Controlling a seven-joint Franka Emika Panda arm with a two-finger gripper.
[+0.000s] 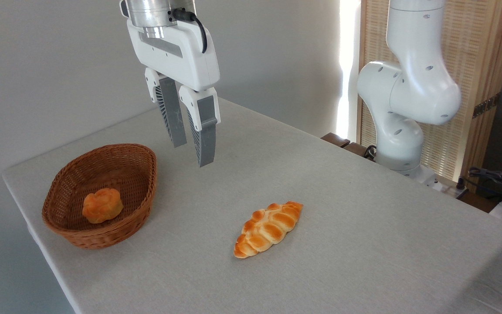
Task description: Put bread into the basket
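The bread lies inside the basket; the jaws hang above, fully open and empty

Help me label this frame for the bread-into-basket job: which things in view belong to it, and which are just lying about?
Part of the job:
- small round orange bun, lying inside the basket
- oval brown woven wicker basket
- white gripper with grey fingers, holding nothing, above the table

Just lying about:
- long braided golden loaf, on the grey table
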